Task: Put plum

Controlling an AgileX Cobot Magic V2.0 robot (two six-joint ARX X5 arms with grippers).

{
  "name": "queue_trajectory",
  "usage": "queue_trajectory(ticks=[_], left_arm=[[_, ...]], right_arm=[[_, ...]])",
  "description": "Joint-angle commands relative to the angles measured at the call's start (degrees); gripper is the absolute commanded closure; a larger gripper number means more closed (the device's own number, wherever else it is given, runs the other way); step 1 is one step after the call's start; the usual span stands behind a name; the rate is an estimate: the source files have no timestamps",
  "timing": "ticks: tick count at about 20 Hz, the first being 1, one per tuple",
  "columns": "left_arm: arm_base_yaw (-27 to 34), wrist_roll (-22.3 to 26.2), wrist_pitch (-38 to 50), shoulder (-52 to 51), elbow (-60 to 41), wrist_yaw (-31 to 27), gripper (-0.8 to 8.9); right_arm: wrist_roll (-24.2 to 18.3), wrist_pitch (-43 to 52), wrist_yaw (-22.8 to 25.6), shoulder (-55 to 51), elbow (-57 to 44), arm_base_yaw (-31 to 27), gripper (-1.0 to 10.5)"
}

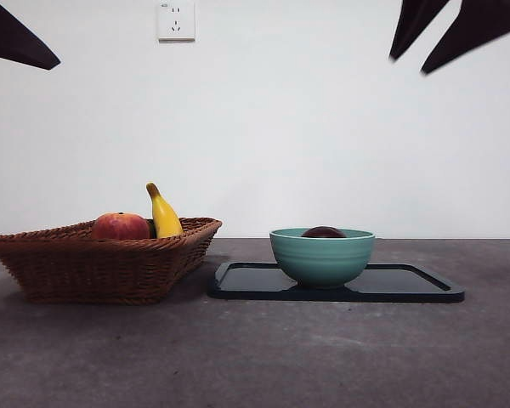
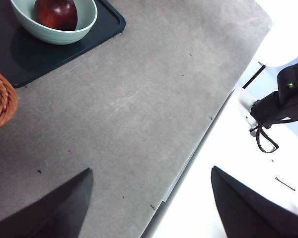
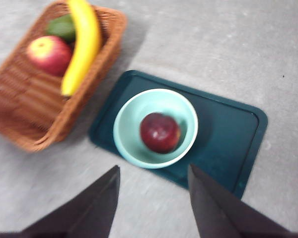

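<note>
The plum [image 3: 160, 132], dark maroon and glossy, lies inside a pale green bowl [image 3: 126, 136], resting on the bowl's floor a little off centre; from the front view only the plum's dark top [image 1: 324, 231] peeks above the bowl's rim [image 1: 322, 255]. The left wrist view shows the same plum [image 2: 56, 13] sitting low in the bowl [image 2: 84, 27]. The bowl stands on a dark rectangular tray [image 3: 228, 144], toward the end of the tray nearer the basket, and the tray lies flat on the grey worktop [image 1: 255, 357]. Just beside the tray, apart from it by a narrow strip of worktop, sits a brown wicker basket [image 1: 93, 263] holding a red-orange peach-like fruit [image 1: 121, 226], a yellow banana [image 1: 163, 214] leaning with its stem end up, and, seen from the right wrist view, something green [image 3: 62, 27] tucked behind the banana [image 3: 82, 44]. The right gripper [image 3: 154, 198] hangs above the tray and bowl with its jaws spread apart and nothing between them. The left gripper [image 2: 149, 198] is off to the side above the worktop's edge, well apart from the bowl, its jaws likewise wide apart and empty. A white wall socket [image 1: 176, 20] is on the wall behind.
</note>
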Motion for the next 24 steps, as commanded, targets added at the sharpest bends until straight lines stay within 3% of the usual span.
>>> queue_trajectory(ticks=[1, 13, 24], left_arm=[[-0.3, 0.7, 0.6, 0.4, 0.5, 0.3, 4.39], [-0.3, 0.7, 0.6, 0.4, 0.5, 0.3, 4.39], [-0.3, 0.7, 0.6, 0.4, 0.5, 0.3, 4.39]], right_arm=[[-0.9, -2.2, -0.1, -4.9, -1.6, 1.1, 7.3], [-0.8, -7.2, -5.3, -28.9, -21.5, 6.9, 7.3], [-0.8, -7.2, -5.3, -31.3, -24.3, 6.9, 7.3]])
